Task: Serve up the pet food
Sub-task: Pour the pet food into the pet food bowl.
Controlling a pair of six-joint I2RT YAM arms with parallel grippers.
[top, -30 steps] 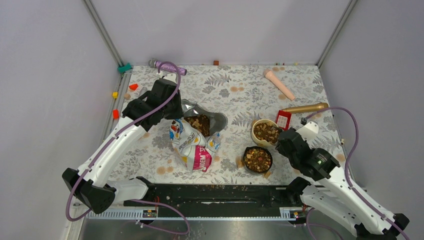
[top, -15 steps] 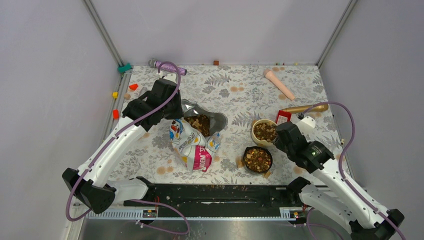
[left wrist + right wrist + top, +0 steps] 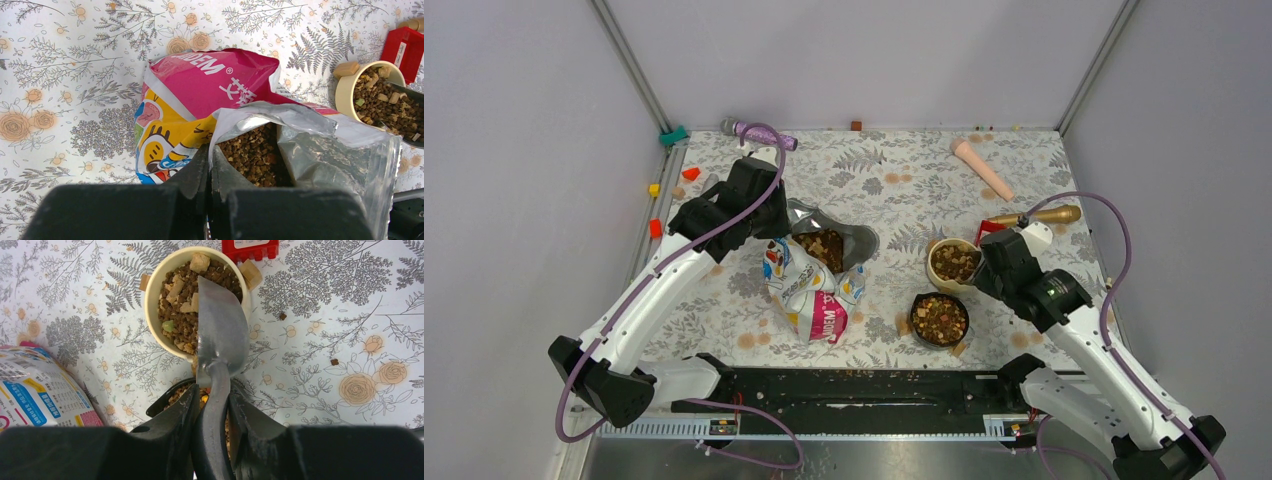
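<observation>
The open pet food bag (image 3: 809,282) lies mid-table with brown kibble (image 3: 255,155) showing in its silver mouth. My left gripper (image 3: 210,165) is shut on the bag's rim and holds it open. My right gripper (image 3: 215,405) is shut on the dark handle of a metal scoop (image 3: 220,332). The scoop's blade rests face down over the kibble in the cream bowl (image 3: 150,310), also in the top view (image 3: 936,250). A black bowl (image 3: 940,320) full of mixed kibble sits just in front, under my right fingers (image 3: 177,415).
A red block (image 3: 250,247) lies just behind the cream bowl. A gold stick (image 3: 1039,214) and a pink cone (image 3: 981,167) lie at the back right. A purple tool (image 3: 759,132) and small coloured blocks (image 3: 655,228) sit at the back left. Loose kibble (image 3: 334,361) dots the cloth.
My right arm has moved back and left a little, keeping the scoop at the cream bowl. The left arm and the bag have not moved.
</observation>
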